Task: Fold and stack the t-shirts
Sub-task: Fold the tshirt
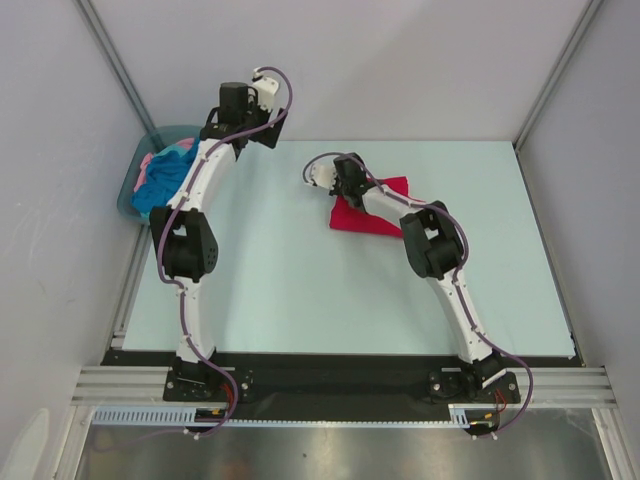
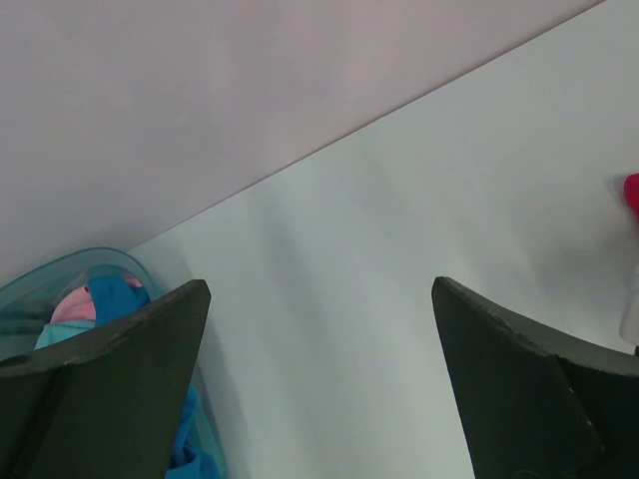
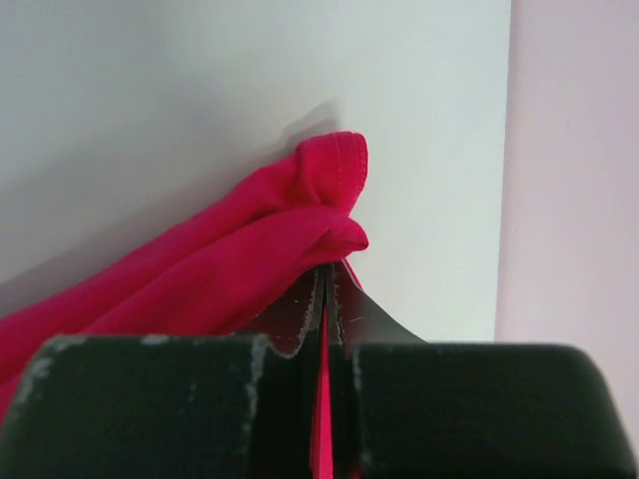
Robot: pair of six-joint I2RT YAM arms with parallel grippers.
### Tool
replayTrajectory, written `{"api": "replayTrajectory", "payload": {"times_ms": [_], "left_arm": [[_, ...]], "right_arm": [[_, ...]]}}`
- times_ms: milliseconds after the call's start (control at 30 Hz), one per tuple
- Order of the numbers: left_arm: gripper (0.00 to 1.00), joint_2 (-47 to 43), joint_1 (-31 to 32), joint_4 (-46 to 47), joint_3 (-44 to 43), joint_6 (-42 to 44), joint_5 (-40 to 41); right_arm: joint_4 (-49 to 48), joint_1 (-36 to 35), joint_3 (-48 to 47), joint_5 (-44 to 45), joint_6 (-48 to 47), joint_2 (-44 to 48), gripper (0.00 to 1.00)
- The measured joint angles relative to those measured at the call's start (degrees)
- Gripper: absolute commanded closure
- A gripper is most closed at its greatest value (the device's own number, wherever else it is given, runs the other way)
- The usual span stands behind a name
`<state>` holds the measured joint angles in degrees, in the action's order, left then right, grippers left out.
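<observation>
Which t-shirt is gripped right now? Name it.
The crimson-red t-shirt: it lies out on the table, pinched in the shut right gripper. The turquoise-blue t-shirt and pale pink t-shirt sit bunched in the tub, ungripped.

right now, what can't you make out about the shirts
Top view: the right arm covers the middle of the red t-shirt, so its folds are unclear.
Top view: the pink t-shirt is mostly buried under the turquoise t-shirt in the tub.
Left wrist view: a finger of the left gripper hides most of the tub.
</observation>
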<state>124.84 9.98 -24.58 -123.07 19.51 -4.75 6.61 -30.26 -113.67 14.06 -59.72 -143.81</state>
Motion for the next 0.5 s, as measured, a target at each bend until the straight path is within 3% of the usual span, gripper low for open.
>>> {"api": "replayTrajectory", "payload": {"times_ms": [200, 300, 333, 367, 500], "left_arm": [[0.0, 0.0, 0.0, 0.02, 0.02, 0.0, -0.02], [0.0, 0.0, 0.0, 0.02, 0.02, 0.02, 0.07], [0.0, 0.0, 0.0, 0.04, 0.02, 0.0, 0.2], [0.0, 0.0, 0.0, 0.07, 0.02, 0.02, 0.48], [0.0, -0.09, 0.0, 0.59, 0.02, 0.09, 0.9]], "right_arm": [[2.4, 0.55, -1.31, -2.12, 2.29, 0.0, 1.0], [1.9, 0.52, -1.33, -1.4, 3.89, 0.0, 0.7], [1.42, 0.46, -1.53, -0.5, 4.76, 0.0, 0.43], [1.05, 0.44, -2.14, 0.74, 5.42, 0.0, 0.35], [-0.79, 0.72, -4.66, 3.82, 7.37, 0.61, 0.34]]}}
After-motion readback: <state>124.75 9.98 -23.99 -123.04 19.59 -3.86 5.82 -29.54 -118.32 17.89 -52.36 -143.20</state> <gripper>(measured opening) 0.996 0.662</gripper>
